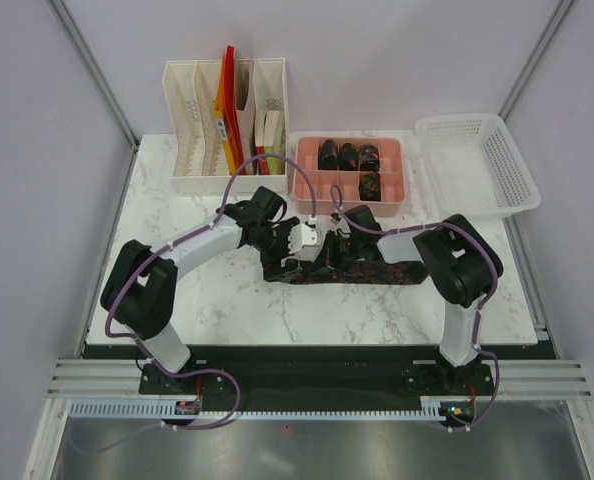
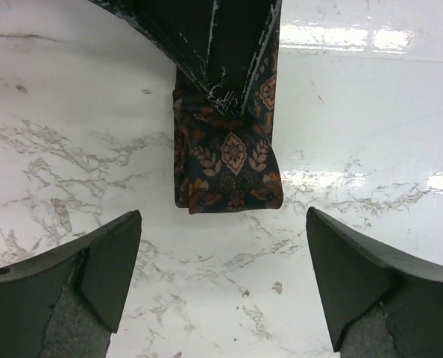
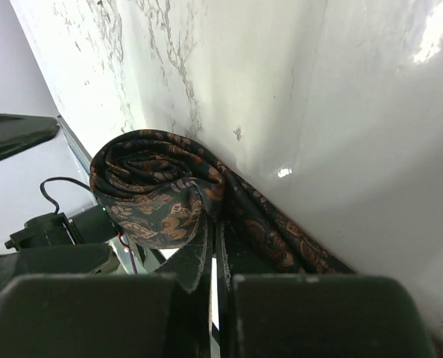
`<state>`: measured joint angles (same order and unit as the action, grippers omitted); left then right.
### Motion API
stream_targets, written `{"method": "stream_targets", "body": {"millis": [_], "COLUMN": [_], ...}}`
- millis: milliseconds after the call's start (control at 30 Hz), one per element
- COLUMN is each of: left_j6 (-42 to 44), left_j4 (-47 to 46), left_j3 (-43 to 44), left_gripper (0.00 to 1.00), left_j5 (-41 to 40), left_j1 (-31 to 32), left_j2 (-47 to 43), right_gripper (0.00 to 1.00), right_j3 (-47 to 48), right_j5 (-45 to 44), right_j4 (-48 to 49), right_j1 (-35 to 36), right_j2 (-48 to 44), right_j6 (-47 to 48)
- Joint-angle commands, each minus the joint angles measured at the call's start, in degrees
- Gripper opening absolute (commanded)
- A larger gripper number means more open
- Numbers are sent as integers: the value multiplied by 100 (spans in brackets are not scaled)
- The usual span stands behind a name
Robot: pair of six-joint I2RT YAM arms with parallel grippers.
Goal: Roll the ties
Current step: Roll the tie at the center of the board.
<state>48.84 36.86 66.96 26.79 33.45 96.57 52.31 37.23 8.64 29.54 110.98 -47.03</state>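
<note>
At mid-table, tie (image 1: 382, 272): dark woven strip with an orange-brown leaf and diamond pattern, flat on the glossy marble tabletop (image 1: 227, 300), one end wound into a loose coil (image 3: 151, 194).
Right gripper (image 3: 212, 277): black fingers pressed together, pinching tie fabric just beside the coil.
Left gripper (image 2: 223, 224): wedge-shaped black fingers (image 2: 106, 261) spread wide, hovering near the tie's end, touching nothing.
Pink tray (image 1: 314, 190): compartmented plastic behind the strip, with compact rolled ties (image 1: 347, 155) inside.
White mesh basket (image 1: 477, 160): right rear.
</note>
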Motion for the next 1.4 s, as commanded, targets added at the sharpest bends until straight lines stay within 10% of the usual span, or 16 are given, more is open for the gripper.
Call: {"method": "stream_targets", "body": {"millis": [0,200,733,1367], "left_j6": [126,284,275,424], "left_j4": [-644,-1409,-1261,-390], "left_j3": [-560,-913,-553,-403], "left_gripper": [99,94,35,27], "left_j5": [240,46,538,-121], "left_j1": [3,-5,161,390], "left_j2": [-253,-7,-297,731], "right_gripper": [0,0,0,26], "right_j3": [-11,-2,200,-160], "right_j5": [-498,-436,-199,626], "right_j4": [-618,-548,277,401], "right_j1": [-54,-1,447,-88], "right_j2": [284,284,609,-120], "right_j6": [299,264,-333,-202]}}
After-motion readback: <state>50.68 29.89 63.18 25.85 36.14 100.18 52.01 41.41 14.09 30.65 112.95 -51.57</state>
